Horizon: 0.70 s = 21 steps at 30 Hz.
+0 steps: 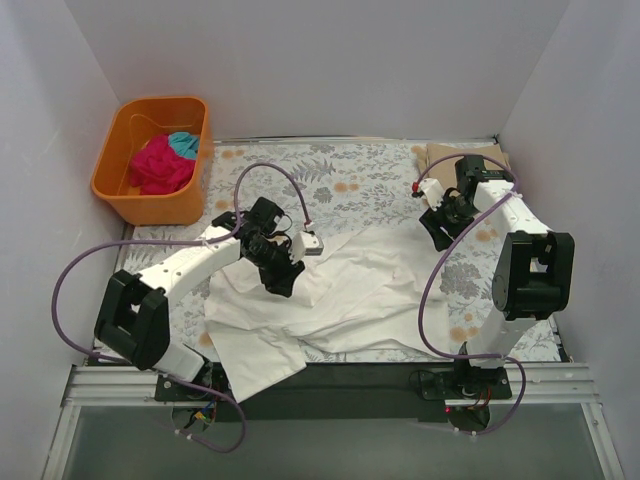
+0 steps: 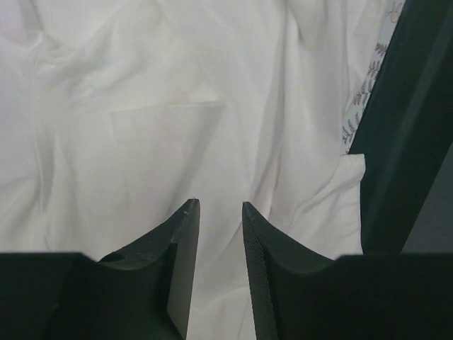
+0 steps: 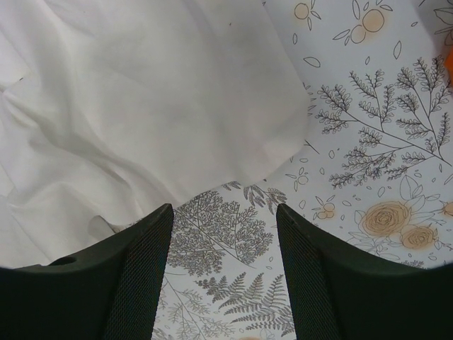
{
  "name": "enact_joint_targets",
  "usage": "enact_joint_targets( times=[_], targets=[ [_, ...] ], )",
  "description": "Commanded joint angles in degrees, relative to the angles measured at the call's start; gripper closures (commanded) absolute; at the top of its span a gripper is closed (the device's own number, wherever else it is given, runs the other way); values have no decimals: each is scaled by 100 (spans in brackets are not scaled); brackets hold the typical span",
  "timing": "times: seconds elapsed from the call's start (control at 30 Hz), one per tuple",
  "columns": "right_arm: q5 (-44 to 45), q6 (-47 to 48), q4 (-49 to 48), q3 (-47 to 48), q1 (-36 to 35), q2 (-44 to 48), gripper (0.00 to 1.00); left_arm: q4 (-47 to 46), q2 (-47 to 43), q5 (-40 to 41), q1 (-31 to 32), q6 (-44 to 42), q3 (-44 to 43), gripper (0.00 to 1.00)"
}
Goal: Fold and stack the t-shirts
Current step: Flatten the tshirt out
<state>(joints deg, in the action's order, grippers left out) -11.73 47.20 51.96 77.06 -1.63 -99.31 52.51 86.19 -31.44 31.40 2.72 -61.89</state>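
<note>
Shirt in white [image 1: 345, 285] lies rumpled across the middle of the counter [image 1: 370, 185]. One flap of it droops over the near edge on the left. The left claw [image 2: 218, 207] hangs low over the shirt's left part, its fingers only a narrow slit apart with nothing between them. Creased white cloth fills its wrist view. The right claw [image 3: 223, 209] is partly open and holds nothing. It hangs over the bare floral cover just beside the shirt's right edge, and the cloth's corner reaches nearly between its fingertips. At the far left, on the floral cover, stands an orange tub [image 1: 150, 205]. A magenta shirt [image 1: 158, 167] is bunched inside it with a teal shirt [image 1: 183, 144] tucked behind. A tan shirt [image 1: 488, 156] lies flat in the far right corner, behind the right arm and partly hidden by it.
</note>
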Motion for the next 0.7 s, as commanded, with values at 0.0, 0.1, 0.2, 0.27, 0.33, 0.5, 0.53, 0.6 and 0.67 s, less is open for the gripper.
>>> enact_joint_targets(
  times=[0.0,0.1,0.2,0.27,0.33,0.5,0.53,0.6,0.67],
  targets=[
    [4,123,51,2,-4,228,44,224,-50,-178,235,-448,230,71],
    [21,123,51,20,-4,219,44,-90,12,-21,253,-12,256,66],
    [-14,123,51,20,-4,210,43,-636,55,226,262,490,64,62],
    [-49,123,59,11,-4,201,44,-646,318,122,244,624,-165,62],
    [-67,123,59,-24,-4,210,44,-724,477,95,244,851,-402,62],
    [-84,123,51,-85,-4,245,44,-1164,854,638,218,1081,-447,66],
    [-84,123,51,-86,-4,245,44,-1295,986,735,209,1081,-395,66],
    [-84,123,59,-86,-4,254,44,-1427,1066,911,209,1020,-298,66],
    [-67,123,42,-112,-4,254,44,-1560,1154,938,209,968,-219,65]
  ],
)
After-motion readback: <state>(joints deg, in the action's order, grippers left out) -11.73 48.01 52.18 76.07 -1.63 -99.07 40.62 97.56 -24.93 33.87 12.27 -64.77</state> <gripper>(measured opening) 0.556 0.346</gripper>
